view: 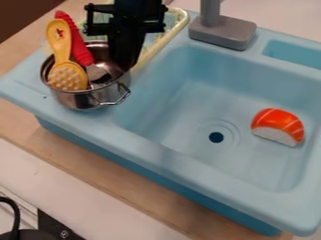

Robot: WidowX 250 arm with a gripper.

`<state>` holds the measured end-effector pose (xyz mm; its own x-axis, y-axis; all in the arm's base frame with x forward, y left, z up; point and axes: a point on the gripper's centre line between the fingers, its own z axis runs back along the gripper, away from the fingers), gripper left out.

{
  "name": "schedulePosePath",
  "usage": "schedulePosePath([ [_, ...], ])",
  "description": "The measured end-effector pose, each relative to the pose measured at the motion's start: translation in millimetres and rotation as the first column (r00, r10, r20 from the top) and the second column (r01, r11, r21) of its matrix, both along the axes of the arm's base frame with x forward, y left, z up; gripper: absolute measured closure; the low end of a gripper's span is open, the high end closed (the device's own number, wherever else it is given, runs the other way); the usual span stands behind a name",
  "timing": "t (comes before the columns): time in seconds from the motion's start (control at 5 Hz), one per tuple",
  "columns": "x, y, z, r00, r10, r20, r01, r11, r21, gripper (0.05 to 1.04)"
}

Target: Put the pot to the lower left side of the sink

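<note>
My gripper point(123, 68) hangs down at the upper left, over the right part of the metal pot, its lower end at the pot's inner wall. I cannot tell how its fingers stand. The silver pot point(85, 100) rests upright on the left rim of the light blue sink point(182, 157), with one wire handle pointing right toward the basin. Inside the pot lean a yellow brush point(67, 76) and a red-handled utensil point(76, 42).
An orange and white sushi toy point(278, 125) lies in the basin, right of the drain. A grey faucet point(220, 32) stands at the back rim. Behind the pot is a yellow-edged rack point(171, 35). Black objects are at the lower left corner.
</note>
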<state>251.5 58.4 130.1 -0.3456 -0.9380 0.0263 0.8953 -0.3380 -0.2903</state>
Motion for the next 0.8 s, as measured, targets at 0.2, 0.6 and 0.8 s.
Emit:
schedulePosePath([
  [0.2,-1,7,-0.2,1.0,0.006,-0.001,-0.006,1.0,0.009,1.028],
  [0.6,6,24,-2.4,0.997,-0.003,0.075,0.003,1.0,-0.008,1.028],
  [0.8,7,30,-2.7,0.996,-0.011,0.089,0.011,1.0,0.002,1.028],
])
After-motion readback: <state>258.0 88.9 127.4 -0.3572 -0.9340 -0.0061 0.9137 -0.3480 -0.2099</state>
